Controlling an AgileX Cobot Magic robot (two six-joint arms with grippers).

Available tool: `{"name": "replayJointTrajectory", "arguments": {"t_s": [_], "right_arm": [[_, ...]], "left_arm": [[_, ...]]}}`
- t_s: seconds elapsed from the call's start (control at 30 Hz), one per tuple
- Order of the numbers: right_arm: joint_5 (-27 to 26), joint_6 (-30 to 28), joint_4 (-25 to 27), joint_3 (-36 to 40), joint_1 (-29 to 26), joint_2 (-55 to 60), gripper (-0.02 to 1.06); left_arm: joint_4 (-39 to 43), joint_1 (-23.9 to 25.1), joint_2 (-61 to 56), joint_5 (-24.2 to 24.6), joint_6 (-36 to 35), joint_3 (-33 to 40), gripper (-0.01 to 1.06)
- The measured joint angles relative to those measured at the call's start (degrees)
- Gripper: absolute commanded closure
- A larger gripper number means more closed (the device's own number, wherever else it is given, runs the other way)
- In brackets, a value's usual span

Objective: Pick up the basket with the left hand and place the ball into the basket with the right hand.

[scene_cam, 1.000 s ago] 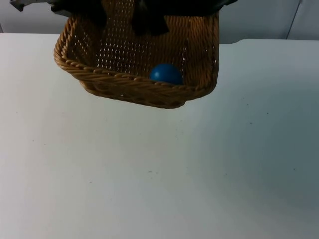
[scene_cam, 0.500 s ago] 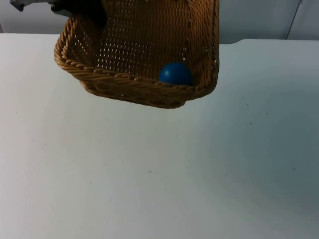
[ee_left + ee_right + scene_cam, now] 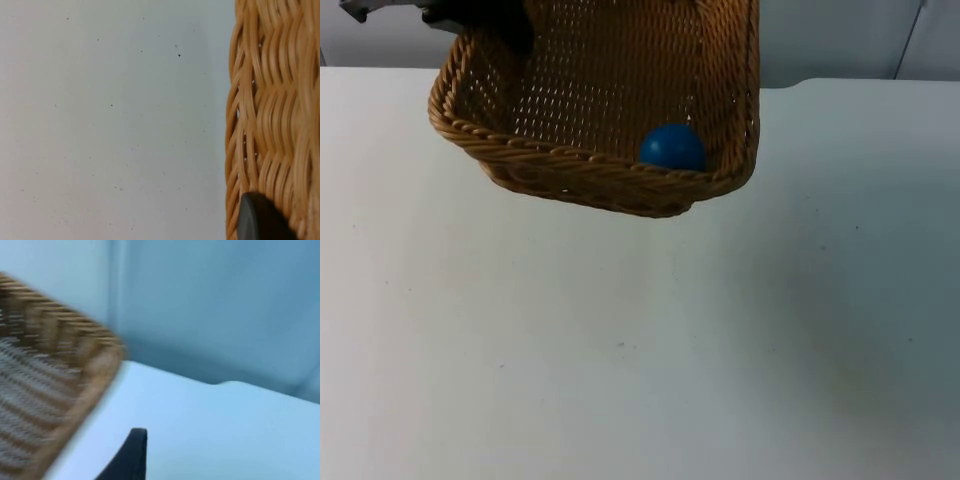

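In the top view a woven wicker basket (image 3: pixel 610 185) hangs tilted above the far part of the white table. My left gripper (image 3: pixel 500 22) is shut on its far-left rim. A blue ball (image 3: pixel 672 147) lies inside the basket against the near wall, toward its right side. The left wrist view has the basket's woven wall (image 3: pixel 272 110) close up, with a black fingertip (image 3: pixel 260 220) pressed against it. My right gripper (image 3: pixel 134 455) is off to the basket's right, beside a basket corner (image 3: pixel 75 370) and above the table, with nothing in it.
The white table top (image 3: pixel 640 340) stretches bare in front of the basket. A grey partition wall (image 3: pixel 840 40) closes the far edge. A soft shadow falls on the right of the table.
The right gripper, which was inside the basket a second ago, has withdrawn out of the top view. The ball has rolled slightly right and stopped. The basket has stayed put.
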Motion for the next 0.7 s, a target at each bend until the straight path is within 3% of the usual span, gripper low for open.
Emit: {"name": "replayJointTrajectory", "arguments": {"t_s": [0.2,0.37,0.47,0.57,0.7], "right_arm": [[-5.4,0.5,-2.6,7.2,-14.3,-3.4,0.00],[-7.9,1.1,0.3,8.8,-23.8,-4.0,0.00],[-8.5,1.2,1.1,8.8,-25.4,-4.0,0.00],[-14.4,3.7,3.1,8.9,-25.6,-4.3,0.00],[-14.6,4.8,5.3,8.9,-24.2,-5.4,0.00]], "left_arm": [[0.0,0.0,0.0,0.0,0.0,0.0,1.05],[0.0,0.0,0.0,-0.1,0.0,0.0,1.05],[0.0,0.0,0.0,-0.1,0.0,0.0,1.05],[0.0,0.0,0.0,-0.2,0.0,0.0,1.05],[0.0,0.0,0.0,-0.2,0.0,0.0,1.05]]}}
